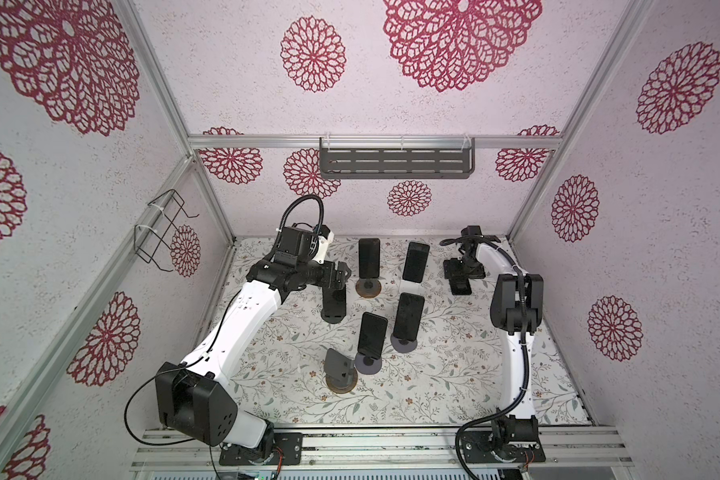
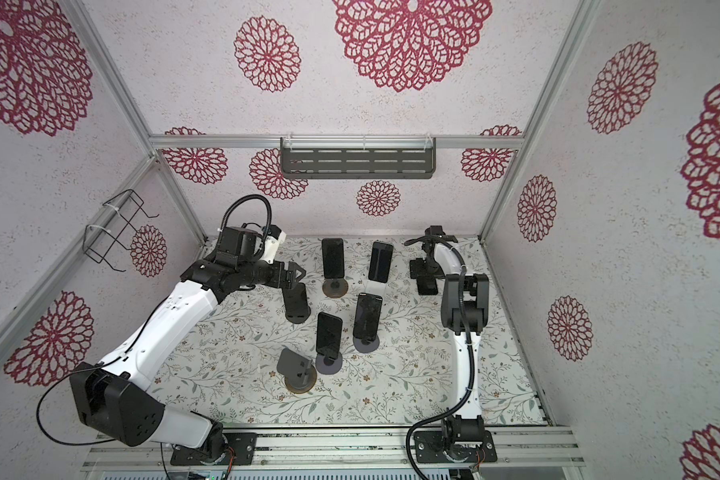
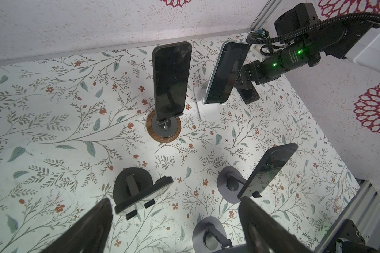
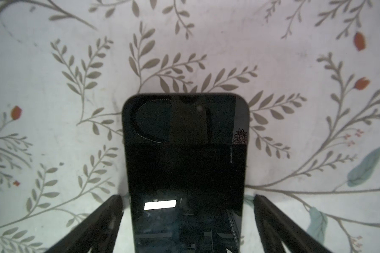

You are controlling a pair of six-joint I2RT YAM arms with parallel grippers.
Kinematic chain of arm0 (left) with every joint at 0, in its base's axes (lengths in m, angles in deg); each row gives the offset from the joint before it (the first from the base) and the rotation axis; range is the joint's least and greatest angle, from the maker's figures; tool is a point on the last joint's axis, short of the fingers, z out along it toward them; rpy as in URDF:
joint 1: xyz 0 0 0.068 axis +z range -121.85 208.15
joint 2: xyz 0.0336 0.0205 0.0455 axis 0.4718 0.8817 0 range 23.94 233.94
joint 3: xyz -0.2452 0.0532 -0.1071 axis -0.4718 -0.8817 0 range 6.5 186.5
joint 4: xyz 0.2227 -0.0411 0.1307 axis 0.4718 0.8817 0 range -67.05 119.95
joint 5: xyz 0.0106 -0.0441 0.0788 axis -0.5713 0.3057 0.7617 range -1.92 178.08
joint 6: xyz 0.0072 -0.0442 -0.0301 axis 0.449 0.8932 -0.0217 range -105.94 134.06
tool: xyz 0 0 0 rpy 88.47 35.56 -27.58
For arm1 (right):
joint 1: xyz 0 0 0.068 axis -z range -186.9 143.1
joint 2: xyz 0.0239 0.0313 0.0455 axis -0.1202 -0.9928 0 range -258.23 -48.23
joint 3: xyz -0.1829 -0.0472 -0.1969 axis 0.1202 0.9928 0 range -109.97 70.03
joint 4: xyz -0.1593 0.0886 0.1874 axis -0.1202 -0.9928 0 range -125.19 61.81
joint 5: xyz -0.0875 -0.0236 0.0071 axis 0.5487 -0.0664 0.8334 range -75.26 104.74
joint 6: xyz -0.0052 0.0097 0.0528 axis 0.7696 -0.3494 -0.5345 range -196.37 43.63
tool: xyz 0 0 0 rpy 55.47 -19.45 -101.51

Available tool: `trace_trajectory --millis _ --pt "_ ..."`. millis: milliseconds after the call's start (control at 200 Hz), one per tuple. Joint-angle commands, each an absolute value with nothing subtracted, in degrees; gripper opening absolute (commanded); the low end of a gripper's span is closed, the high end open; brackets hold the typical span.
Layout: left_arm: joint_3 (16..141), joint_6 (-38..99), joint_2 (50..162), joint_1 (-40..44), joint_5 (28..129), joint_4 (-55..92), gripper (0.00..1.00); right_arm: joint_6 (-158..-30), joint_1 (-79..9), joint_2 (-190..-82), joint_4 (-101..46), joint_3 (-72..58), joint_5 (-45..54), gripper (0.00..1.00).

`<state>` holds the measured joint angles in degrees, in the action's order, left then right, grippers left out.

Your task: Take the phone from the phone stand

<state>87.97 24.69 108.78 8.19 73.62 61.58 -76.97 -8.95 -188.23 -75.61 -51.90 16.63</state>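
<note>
A black phone [image 4: 185, 153] lies on the floral table at the back right, off any stand. My right gripper [image 4: 187, 198] is open around its near end, with a gap on each side. In both top views that phone [image 1: 460, 287] shows just in front of the right gripper [image 1: 461, 272]. My left gripper [image 3: 176, 203] is open and empty, hovering over an empty black phone stand [image 3: 138, 190], also seen in a top view [image 1: 334, 308]. Several other phones rest on stands, among them one [image 1: 368, 258] on a wood-based stand [image 1: 368, 288].
A pale blue phone [image 3: 226, 73] leans on a white stand [image 3: 206, 110]. Two phones [image 1: 408, 316] [image 1: 371, 337] sit on grey round stands mid-table. An empty wood-based stand [image 1: 341, 370] is at the front. A grey shelf [image 1: 395, 162] hangs on the back wall, a wire rack [image 1: 163, 232] on the left wall.
</note>
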Motion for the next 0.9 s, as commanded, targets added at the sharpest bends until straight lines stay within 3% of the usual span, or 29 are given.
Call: trace_trajectory --millis 0,395,605,756,896 --pt "89.4 22.6 106.6 7.7 73.7 63.0 0.95 -78.4 -8.9 -180.5 -72.8 -48.8 17.6 0.98" --pt "84.5 23.9 97.2 -0.3 82.8 61.6 0.97 -82.3 -8.8 -154.6 -60.4 -21.3 16.9 0.99" --pt "80.0 30.8 94.3 -13.6 102.1 58.8 0.94 -88.3 -9.3 -137.0 -49.5 2.1 14.7 0.99" --pt "72.1 34.7 92.9 -18.9 100.3 48.1 0.95 -90.0 -9.3 -126.5 -48.9 11.8 11.8 0.99" --pt "70.5 37.9 94.6 -19.5 98.5 48.2 0.98 -91.7 -9.3 -118.2 -48.5 19.1 7.7 0.99"
